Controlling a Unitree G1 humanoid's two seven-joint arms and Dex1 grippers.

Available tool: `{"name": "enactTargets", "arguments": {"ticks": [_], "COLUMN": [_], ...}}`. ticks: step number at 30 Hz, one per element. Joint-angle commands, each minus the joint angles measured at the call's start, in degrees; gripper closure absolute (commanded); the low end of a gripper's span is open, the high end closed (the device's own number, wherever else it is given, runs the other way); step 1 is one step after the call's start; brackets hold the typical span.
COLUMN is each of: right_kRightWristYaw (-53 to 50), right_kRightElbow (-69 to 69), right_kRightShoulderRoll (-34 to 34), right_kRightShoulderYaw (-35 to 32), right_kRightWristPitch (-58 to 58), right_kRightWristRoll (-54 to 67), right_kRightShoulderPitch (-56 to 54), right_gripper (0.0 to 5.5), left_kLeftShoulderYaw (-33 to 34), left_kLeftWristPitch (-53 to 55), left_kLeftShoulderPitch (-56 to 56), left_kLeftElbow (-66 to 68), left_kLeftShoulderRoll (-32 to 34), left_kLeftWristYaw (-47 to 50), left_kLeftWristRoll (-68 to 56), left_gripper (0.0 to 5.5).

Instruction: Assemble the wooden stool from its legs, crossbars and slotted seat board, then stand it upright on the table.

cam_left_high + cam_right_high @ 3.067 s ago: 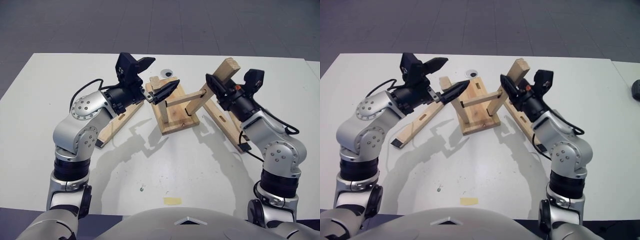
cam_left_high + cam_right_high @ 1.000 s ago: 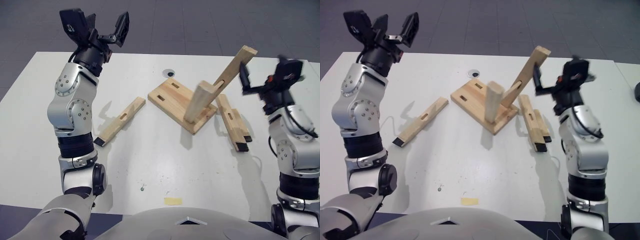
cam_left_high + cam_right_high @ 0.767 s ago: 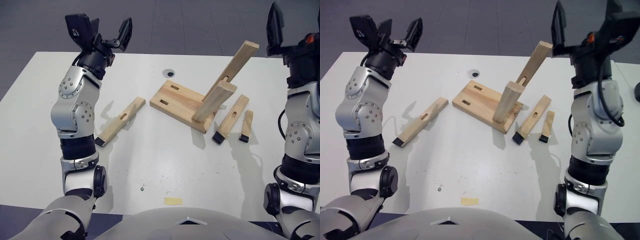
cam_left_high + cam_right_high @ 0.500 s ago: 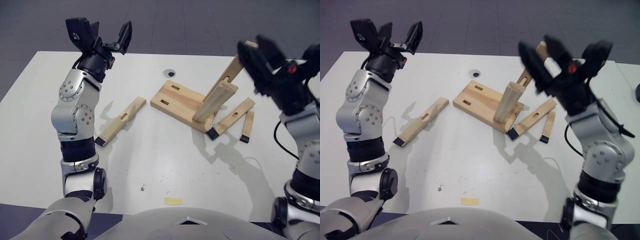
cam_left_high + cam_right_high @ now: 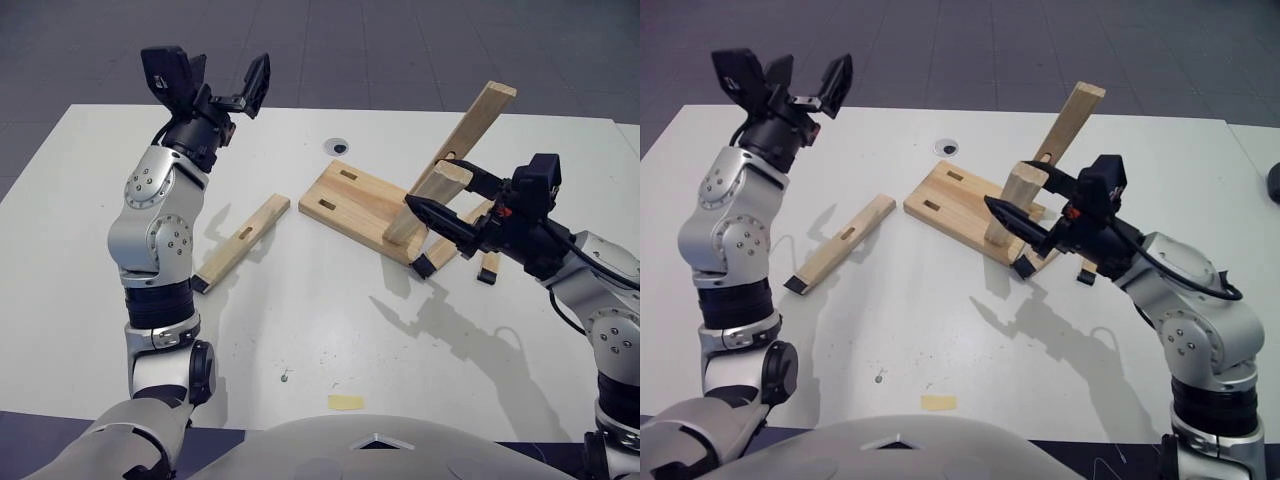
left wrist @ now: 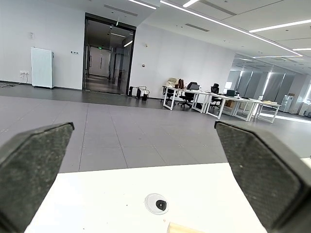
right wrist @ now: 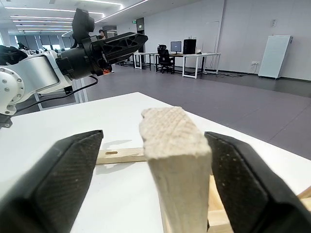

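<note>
The slotted seat board (image 5: 350, 200) lies flat on the white table. Two legs stand in it at its right end: a long one (image 5: 478, 118) leaning up and away, and an equally long one (image 5: 441, 177) tilted beside it. My right gripper (image 5: 433, 190) is open, with its fingers on either side of the nearer leg's top end (image 7: 175, 141). A third leg (image 5: 241, 241) lies loose to the board's left. My left gripper (image 5: 218, 82) is open and held high over the table's far left, with nothing between its pads (image 6: 30, 165).
Two more wooden pieces with dark ends (image 5: 432, 256) (image 5: 489, 267) lie right of the board, under my right arm. A round hole (image 5: 340, 147) sits in the table behind the board. A scrap of tape (image 5: 346, 402) lies near the front edge.
My right arm has moved across, and its gripper now flanks the nearer leg's top. The left arm has moved up and away from the board. A loose piece right of the board shifted slightly.
</note>
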Motion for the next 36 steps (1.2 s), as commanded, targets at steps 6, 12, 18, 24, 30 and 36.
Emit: {"name": "enactTargets", "arguments": {"ticks": [6, 12, 18, 24, 30, 36], "right_kRightWristYaw": [4.36, 14.90, 32.23, 42.04, 45.51, 47.50], "right_kRightElbow": [2.53, 7.60, 17.48, 21.94, 18.11, 20.37], "right_kRightShoulderRoll": [-0.85, -5.44, -13.76, -16.82, -17.99, -21.64], "right_kRightShoulderYaw": [0.67, 0.97, 5.80, 12.26, 14.30, 17.80], "right_kRightWristPitch": [-1.66, -2.36, -0.59, 1.04, 2.90, -4.90], "right_kRightWristRoll": [-3.55, -4.42, -5.65, -7.50, -5.44, -14.32], "right_kRightShoulderPitch": [-1.02, -2.75, -7.14, -14.08, -14.85, -12.14], "right_gripper": [3.09, 4.06, 4.38, 4.39, 4.38, 4.39], "left_kLeftShoulderYaw": [-0.08, 0.15, 0.20, -0.08, -0.21, -0.57], "left_kLeftWristPitch": [1.07, 1.00, 0.36, -0.38, -0.39, 0.25], "left_kLeftShoulderPitch": [0.68, 0.41, -0.71, -0.79, -1.83, -2.33], "left_kLeftElbow": [-0.88, -0.34, 1.70, 1.90, 3.70, 4.26], "left_kLeftShoulderRoll": [-0.51, -0.78, -0.23, -1.00, -0.45, -0.03], "left_kLeftWristYaw": [-0.15, -0.45, -1.84, -1.94, -3.08, -4.12], "left_kLeftWristRoll": [-0.73, -0.78, -0.04, 0.28, 0.20, 0.24], "left_gripper": [0.10, 0.10, 0.10, 0.10, 0.10, 0.10]}}
